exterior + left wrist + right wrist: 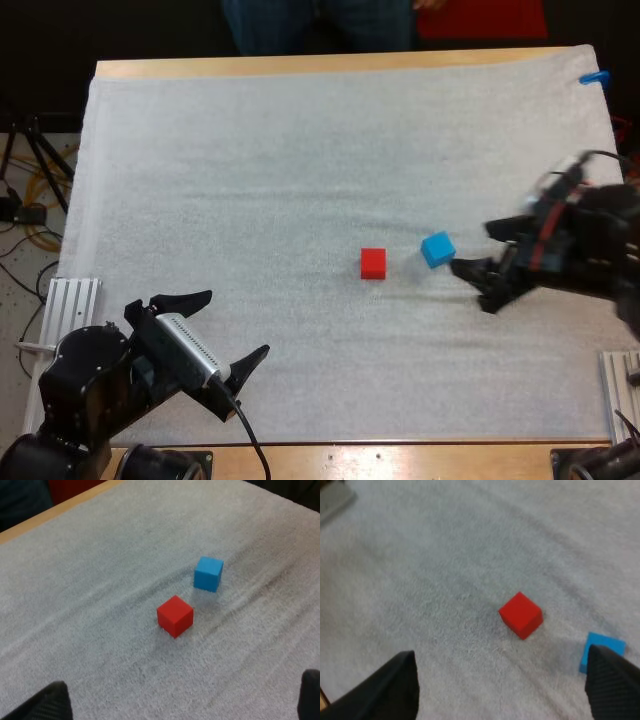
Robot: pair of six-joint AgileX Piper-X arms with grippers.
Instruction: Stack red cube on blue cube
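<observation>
**Three views on the red cube (373, 263)**

High: looks forward and down from behind both arms, far back, taking in the whole white mat (250, 170) around the red cube. Left wrist: faces the red cube from low on its near left, closer. Right wrist: faces it from its right, closest. Shared by all three: red cube, with blue cube (437, 249) just beside it.

- Mat (300, 150): white, covers nearly the whole table (300, 66); wood shows along far and near edges.
- Person (320, 25): legs only, at table's far side.
- Metal rail (72, 305): at mat's near left corner.
</observation>
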